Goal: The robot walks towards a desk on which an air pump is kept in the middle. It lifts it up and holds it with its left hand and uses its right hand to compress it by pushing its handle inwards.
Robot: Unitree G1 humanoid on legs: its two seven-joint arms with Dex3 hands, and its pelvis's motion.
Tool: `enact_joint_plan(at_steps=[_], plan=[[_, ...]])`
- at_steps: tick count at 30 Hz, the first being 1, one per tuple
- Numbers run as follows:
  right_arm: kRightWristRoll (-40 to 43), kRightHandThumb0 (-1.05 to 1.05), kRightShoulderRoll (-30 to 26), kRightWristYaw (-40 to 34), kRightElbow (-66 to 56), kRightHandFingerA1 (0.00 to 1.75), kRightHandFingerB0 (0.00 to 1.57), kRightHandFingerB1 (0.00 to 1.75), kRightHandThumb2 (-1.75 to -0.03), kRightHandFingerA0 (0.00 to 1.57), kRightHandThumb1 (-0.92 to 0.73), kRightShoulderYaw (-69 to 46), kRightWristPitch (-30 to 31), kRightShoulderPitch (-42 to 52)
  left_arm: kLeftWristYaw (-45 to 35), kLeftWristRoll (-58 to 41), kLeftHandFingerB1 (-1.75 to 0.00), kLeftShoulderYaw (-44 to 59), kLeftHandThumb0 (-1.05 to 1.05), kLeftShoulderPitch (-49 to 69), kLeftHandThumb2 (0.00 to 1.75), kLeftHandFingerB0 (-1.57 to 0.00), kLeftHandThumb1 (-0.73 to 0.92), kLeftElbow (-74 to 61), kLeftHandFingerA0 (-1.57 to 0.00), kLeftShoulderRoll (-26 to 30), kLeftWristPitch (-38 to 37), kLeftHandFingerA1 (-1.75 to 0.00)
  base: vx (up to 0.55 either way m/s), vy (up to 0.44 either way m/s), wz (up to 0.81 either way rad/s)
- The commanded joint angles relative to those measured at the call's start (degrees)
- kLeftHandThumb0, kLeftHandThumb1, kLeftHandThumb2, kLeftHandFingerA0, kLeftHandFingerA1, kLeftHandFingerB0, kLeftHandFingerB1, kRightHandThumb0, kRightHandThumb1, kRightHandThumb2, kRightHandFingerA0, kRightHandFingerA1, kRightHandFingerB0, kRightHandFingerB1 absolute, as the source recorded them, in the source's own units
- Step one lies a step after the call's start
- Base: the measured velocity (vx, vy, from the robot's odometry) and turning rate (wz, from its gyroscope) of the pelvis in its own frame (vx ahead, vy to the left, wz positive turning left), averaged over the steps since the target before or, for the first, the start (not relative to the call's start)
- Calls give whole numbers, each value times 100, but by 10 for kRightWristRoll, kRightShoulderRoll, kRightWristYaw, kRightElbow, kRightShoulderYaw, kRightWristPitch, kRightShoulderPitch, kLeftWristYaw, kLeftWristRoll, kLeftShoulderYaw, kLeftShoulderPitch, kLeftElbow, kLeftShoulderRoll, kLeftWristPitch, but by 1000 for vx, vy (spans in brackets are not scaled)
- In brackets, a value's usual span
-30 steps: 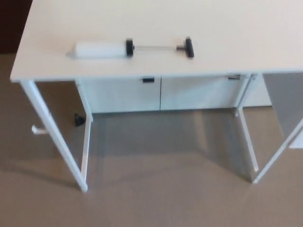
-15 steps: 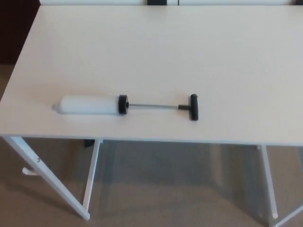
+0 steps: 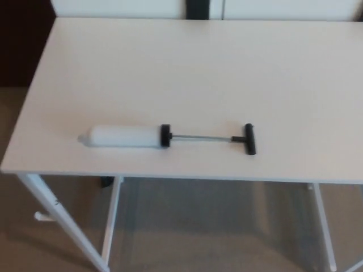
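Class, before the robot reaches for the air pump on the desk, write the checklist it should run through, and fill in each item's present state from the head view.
1. Air pump in view, lying flat on the desk: ok.
2. White barrel towards the robot's left, suiting the left hand: ok.
3. Black T-handle towards the right, rod extended, so a compression stroke is available: ok.
4. Nothing else on the desk near the pump: ok.
5. Pump close to the near edge: ok, probably reachable.
6. Both hands open and ready: cannot tell, neither is in view.

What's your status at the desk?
Neither robot hand in view. Air pump flat on desk, handle extended, untouched. Nothing around it.
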Motion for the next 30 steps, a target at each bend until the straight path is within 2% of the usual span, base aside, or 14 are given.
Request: enact_joint_plan(at_steps=[1,16,17,23,24,25,26,30], plan=[[4,-53,-6,0,3,39,29,32,-62,37,-73,-3,1,1,-4,-5,-34,1,-59,2,63,-24,72,0,-24,7,3,-38,-59,73,14],[-3,-52,-6,-8,2,40,31,33,-62,39,-74,3,4,1,-8,-7,-35,4,-59,4,61,-25,70,0,-25,4,-3,-39,-13,3,5],[-6,-51,-6,-10,-1,55,18,46,-94,33,-56,5,7,-2,-12,-7,-35,4,-59,0,60,-25,71,-3,-26,6,-2,-39,0,0,0],[-1,-52,1,-9,-1,55,19,46,-95,34,-56,4,6,1,-4,-11,-34,9,-58,7,60,-25,69,-8,-26,12,-6,-39,0,0,0],[0,-55,1,-8,-1,40,30,33,-62,37,-73,3,2,2,-13,-47,-52,41,-31,17,101,-7,49,-29,-7,7,-12,-53,0,0,0],[0,-55,1,-8,-1,40,30,33,-62,37,-73,3,-1,2,-21,-74,-52,65,-31,24,101,-7,49,-45,-7,3,-16,-53,0,0,0],[-1,-54,1,-8,0,55,18,46,-95,34,-56,4,1,1,-9,-106,-32,99,-56,51,59,-22,61,-106,-20,1,-28,-35,0,0,0],[-4,-55,-3,-9,-2,54,18,45,-94,33,-57,6,6,0,15,-133,-30,151,-58,104,58,-22,60,-237,-20,-2,-22,-34,0,0,0]])
